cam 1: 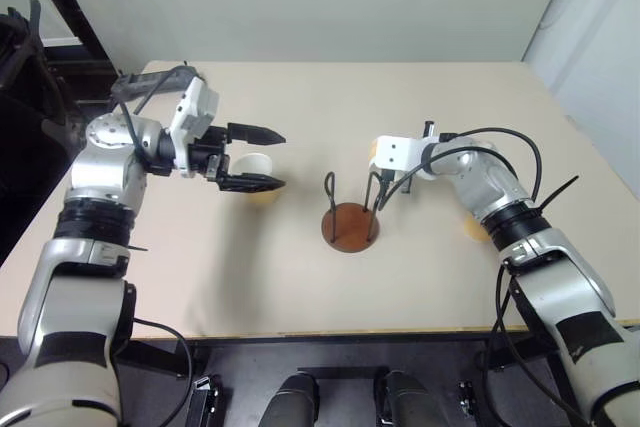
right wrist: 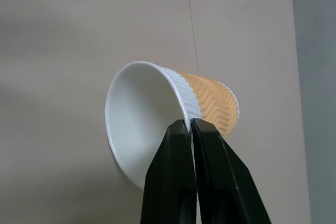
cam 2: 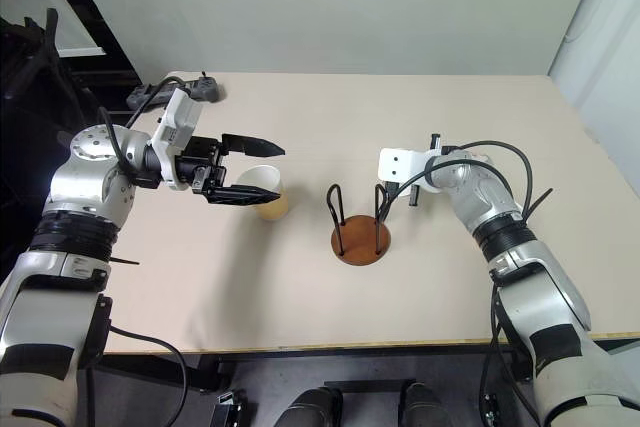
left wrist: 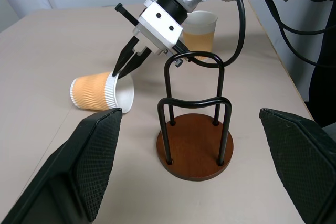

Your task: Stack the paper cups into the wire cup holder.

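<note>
Wire cup holder, right claw pinching tipped cup behind

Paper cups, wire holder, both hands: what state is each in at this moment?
Tipped paper cup: lying on its side on the table, rim pinched by the right hand.
Upright paper cup near the left hand: standing, not held.
Upright paper cup behind the right arm: standing, not held.
Wire cup holder: upright, empty.
Left hand: open, holding nothing.
Right hand: shut on the tipped cup's rim.
</note>
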Controlling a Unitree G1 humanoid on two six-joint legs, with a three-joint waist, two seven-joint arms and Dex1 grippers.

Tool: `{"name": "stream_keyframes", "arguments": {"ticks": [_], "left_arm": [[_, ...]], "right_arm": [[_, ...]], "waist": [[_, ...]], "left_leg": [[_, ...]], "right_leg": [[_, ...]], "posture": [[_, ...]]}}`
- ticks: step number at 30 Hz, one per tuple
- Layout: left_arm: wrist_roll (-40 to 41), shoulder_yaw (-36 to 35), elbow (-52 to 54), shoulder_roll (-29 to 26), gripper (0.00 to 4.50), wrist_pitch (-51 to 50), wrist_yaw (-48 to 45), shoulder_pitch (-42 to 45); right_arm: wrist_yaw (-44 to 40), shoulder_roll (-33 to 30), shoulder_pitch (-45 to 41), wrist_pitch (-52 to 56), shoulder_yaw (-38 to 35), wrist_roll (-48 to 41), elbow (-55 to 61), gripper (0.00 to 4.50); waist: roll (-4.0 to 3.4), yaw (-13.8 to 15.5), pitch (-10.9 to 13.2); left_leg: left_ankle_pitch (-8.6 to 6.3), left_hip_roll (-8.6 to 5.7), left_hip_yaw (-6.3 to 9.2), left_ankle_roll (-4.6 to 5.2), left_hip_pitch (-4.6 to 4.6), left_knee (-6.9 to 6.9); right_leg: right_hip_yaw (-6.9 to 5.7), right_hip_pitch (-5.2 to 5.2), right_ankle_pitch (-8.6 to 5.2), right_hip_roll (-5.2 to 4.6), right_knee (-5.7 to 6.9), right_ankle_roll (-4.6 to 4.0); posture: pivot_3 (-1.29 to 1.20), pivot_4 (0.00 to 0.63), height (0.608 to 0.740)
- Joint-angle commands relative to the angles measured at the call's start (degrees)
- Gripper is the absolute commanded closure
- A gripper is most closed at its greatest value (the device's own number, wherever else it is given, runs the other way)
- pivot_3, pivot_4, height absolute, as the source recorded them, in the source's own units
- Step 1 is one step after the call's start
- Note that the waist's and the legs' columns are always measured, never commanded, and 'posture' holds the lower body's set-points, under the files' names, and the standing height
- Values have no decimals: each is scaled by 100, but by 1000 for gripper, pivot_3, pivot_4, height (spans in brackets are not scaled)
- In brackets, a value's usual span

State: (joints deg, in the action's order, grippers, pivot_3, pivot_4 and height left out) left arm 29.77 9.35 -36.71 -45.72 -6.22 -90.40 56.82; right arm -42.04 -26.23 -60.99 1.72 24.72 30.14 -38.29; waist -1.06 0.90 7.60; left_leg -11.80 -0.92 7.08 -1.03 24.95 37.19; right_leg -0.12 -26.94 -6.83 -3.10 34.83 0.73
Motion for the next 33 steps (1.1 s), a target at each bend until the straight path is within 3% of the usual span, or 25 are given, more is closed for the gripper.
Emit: {"name": "stream_keyframes", "arguments": {"ticks": [1,16,33], "left_arm": [[66,-110,61,-42,0,76,-210,162],[39,-54,-230,-11,0,246,-210,251],[75,78,-455,-41,0,394,-210,366]], "right_arm": [[67,-38,-109,-30,-31,28,-11,4470],[-185,-451,-1114,-350,-264,-199,-747,4470],[-978,-739,-1093,-303,-402,-539,-559,4470]], "waist": [[0,0,0],[-1,1,0],[-1,1,0]], "left_leg": [[0,0,0,0,0,0],[-3,1,0,-2,5,-5],[-9,1,0,2,9,-6]], "right_leg": [[0,0,0,0,0,0],[0,-5,1,0,-6,-1],[0,-4,2,0,-15,0]], "posture": [[0,150,740],[0,150,740],[0,150,740]]}}
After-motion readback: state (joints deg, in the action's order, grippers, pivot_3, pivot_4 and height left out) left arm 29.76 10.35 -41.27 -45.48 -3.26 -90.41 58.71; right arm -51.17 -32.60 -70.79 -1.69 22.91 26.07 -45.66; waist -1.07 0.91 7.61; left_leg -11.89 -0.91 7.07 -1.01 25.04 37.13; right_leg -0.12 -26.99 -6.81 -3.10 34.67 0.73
